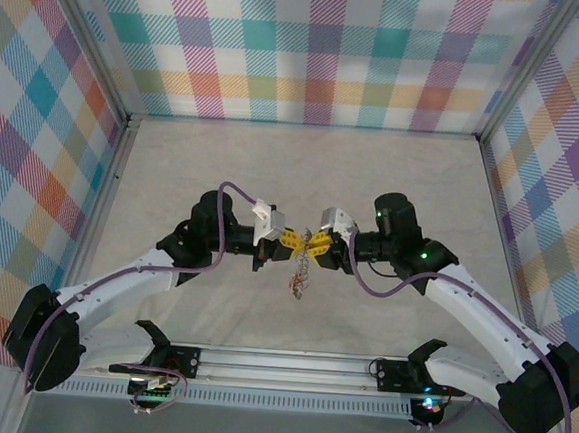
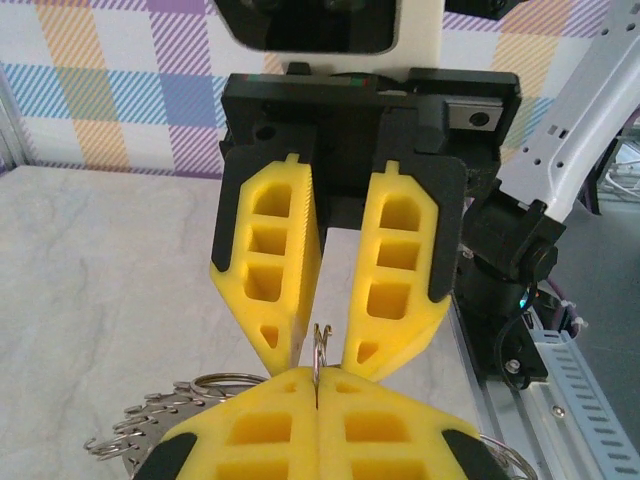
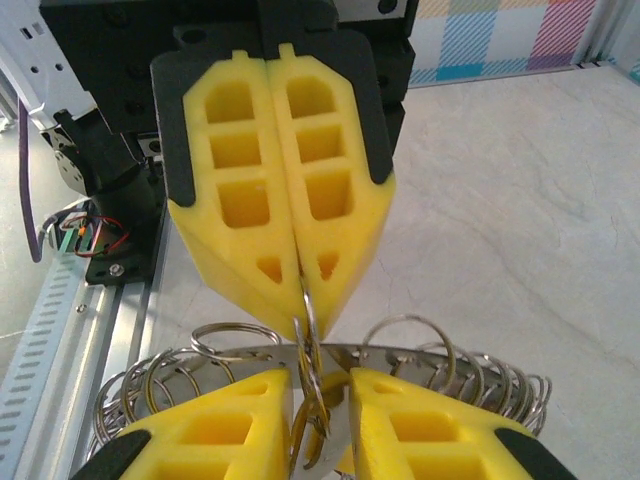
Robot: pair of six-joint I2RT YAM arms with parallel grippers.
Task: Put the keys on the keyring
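My two grippers meet tip to tip above the middle of the table. The left gripper [image 1: 290,241] [image 2: 318,380] [image 3: 300,305] is shut, pinching a small metal split ring [image 2: 320,345] [image 3: 308,325] edge-on at its very tips. This ring hangs down into the gap of the right gripper [image 1: 322,244] [image 3: 322,385] [image 2: 322,352], which is open with a finger on either side of it. Just beneath lies the keyring [image 3: 410,352] [image 2: 215,383], a grey metal band fringed with several small rings. It [image 1: 297,280] dangles below the grippers.
The pale table [image 1: 303,167] is walled by plaid panels at the back and both sides. A metal rail [image 1: 288,362] with the arm bases runs along the near edge. Purple cables loop off both arms.
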